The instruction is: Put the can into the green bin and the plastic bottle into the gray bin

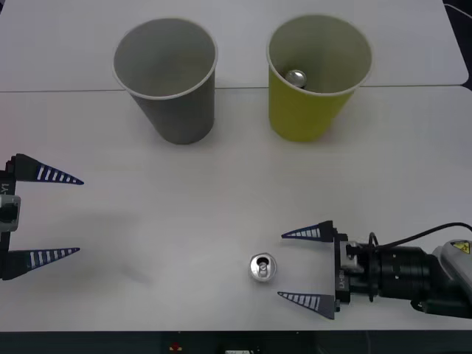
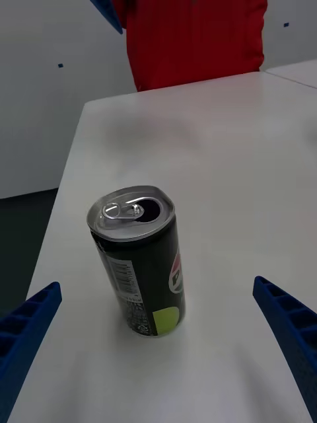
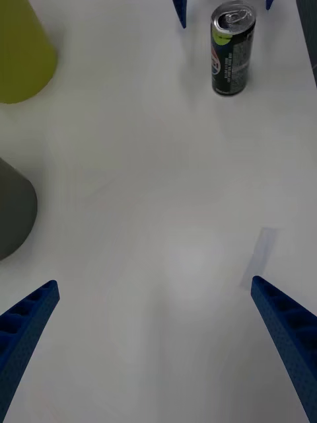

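A small dark can (image 1: 263, 268) with a silver top stands upright near the table's front edge, seen close up in the right wrist view (image 2: 139, 264) and farther off in the left wrist view (image 3: 232, 49). My right gripper (image 1: 282, 265) is open just right of it, its fingers (image 2: 284, 317) wide apart and touching nothing. At the back right stands the green bin (image 1: 317, 74), with another silver can top (image 1: 296, 77) inside. The gray bin (image 1: 168, 77) stands at the back left. At the left edge my left gripper (image 1: 80, 215) is open and holds nothing. The plastic bottle is out of view.
The white table (image 1: 184, 214) has open room between the bins and the grippers. Its front edge runs close below the can. A seam between two tabletops (image 1: 59, 91) crosses behind the bins.
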Robot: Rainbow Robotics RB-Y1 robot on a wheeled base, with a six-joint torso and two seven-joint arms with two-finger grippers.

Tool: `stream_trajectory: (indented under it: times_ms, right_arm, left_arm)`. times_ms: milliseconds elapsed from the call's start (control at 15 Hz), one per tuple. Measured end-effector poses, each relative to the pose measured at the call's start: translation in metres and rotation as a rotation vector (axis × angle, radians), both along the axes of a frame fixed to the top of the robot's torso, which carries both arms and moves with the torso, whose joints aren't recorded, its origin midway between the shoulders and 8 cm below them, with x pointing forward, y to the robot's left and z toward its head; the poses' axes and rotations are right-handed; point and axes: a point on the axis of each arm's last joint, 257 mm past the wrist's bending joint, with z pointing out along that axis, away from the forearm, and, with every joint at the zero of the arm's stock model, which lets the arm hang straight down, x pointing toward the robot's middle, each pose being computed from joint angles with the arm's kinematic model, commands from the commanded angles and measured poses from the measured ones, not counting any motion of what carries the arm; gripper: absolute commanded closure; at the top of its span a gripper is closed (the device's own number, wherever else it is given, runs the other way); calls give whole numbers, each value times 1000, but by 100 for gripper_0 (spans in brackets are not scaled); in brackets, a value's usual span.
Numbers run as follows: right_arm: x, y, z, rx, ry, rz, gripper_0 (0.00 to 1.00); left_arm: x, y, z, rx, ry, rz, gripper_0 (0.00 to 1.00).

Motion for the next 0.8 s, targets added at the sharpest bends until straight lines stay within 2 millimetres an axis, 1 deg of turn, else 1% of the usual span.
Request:
stream_trajectory:
  times_ms: [533,800]
  right_arm:
    - [10,42,-21,13,-1,-30,0]
    - [11,57,-22,22,-7,-34,0]
  left_arm:
    - [0,0,0,0,0,0,0]
    - [0,0,0,0,0,0,0]
